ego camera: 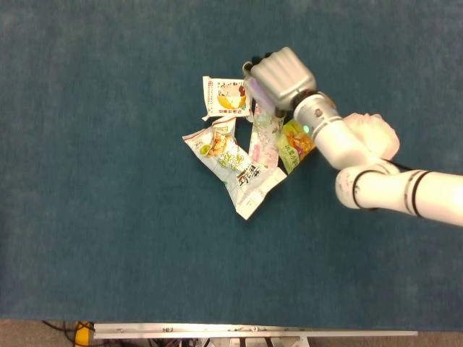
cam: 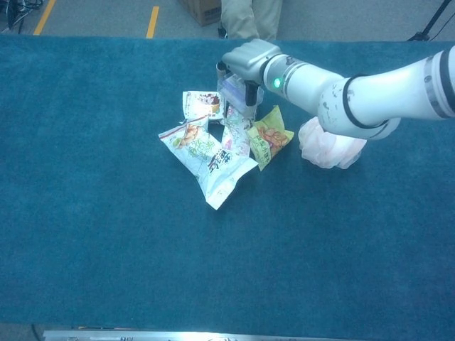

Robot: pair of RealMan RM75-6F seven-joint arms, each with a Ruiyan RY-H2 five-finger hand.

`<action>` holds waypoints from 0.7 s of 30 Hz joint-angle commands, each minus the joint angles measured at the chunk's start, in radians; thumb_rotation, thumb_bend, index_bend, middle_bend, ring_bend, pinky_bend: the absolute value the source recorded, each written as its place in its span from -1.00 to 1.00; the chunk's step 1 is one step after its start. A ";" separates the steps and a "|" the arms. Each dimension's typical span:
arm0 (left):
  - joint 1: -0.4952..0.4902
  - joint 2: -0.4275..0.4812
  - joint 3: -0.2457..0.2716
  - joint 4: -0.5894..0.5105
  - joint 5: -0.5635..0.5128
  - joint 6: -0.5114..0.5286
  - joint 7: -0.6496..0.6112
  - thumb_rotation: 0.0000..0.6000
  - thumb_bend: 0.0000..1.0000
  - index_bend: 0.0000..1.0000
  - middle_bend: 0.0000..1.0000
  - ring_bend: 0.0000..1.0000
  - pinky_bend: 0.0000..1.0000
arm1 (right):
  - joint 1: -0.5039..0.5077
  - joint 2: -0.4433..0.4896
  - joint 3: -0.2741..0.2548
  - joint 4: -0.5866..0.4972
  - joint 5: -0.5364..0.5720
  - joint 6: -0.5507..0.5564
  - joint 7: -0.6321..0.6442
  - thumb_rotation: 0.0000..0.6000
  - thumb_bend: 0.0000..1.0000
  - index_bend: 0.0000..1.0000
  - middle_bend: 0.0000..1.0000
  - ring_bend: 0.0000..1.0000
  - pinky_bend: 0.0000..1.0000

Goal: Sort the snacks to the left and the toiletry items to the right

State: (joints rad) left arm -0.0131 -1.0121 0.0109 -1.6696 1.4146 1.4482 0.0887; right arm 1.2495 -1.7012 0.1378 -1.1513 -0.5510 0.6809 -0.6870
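Pale plastic, the toiletry pack (cam: 233, 91) at the pile's (ego camera: 235, 155) far edge is being clasped by the right hand (ego camera: 281, 78), which should be lifting straight up before swinging right, so no snack (cam: 269, 136) trails along.

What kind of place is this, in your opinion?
Probably a lab or workshop test area: a table covered in teal cloth, yellow lines on a concrete floor behind, and a cardboard box beside a standing person.
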 commanded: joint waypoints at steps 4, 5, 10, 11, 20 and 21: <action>-0.003 -0.003 -0.001 0.006 0.003 -0.004 -0.004 1.00 -0.03 -0.55 -0.53 -0.63 -0.74 | -0.053 0.082 -0.016 -0.076 -0.064 0.041 0.047 1.00 -1.00 -0.29 -0.18 0.06 0.23; -0.003 -0.004 -0.001 0.008 0.002 -0.006 -0.005 1.00 -0.03 -0.55 -0.53 -0.63 -0.74 | -0.068 0.107 -0.022 -0.101 -0.077 0.050 0.055 1.00 -1.00 -0.29 -0.18 0.06 0.23; -0.008 -0.009 -0.002 0.017 0.002 -0.016 -0.012 1.00 -0.03 -0.55 -0.53 -0.63 -0.74 | -0.129 0.206 -0.070 -0.187 -0.122 0.079 0.074 1.00 -1.00 -0.29 -0.18 0.06 0.23; -0.010 -0.012 -0.002 0.020 0.002 -0.021 -0.014 1.00 -0.03 -0.55 -0.53 -0.63 -0.74 | -0.145 0.227 -0.088 -0.202 -0.128 0.081 0.075 1.00 -1.00 -0.29 -0.18 0.06 0.23; -0.027 -0.027 -0.002 0.026 0.018 -0.041 -0.010 1.00 -0.03 -0.55 -0.53 -0.63 -0.74 | -0.216 0.287 -0.145 -0.242 -0.151 0.061 0.119 1.00 -1.00 -0.31 -0.19 -0.03 0.23; -0.028 -0.026 -0.002 0.025 0.019 -0.041 -0.008 1.00 -0.03 -0.55 -0.54 -0.63 -0.74 | -0.219 0.294 -0.144 -0.248 -0.158 0.057 0.126 1.00 -1.00 -0.34 -0.21 -0.06 0.23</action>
State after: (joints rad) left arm -0.0404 -1.0384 0.0085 -1.6442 1.4327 1.4075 0.0803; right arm 1.0342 -1.4124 -0.0056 -1.3950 -0.7038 0.7418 -0.5660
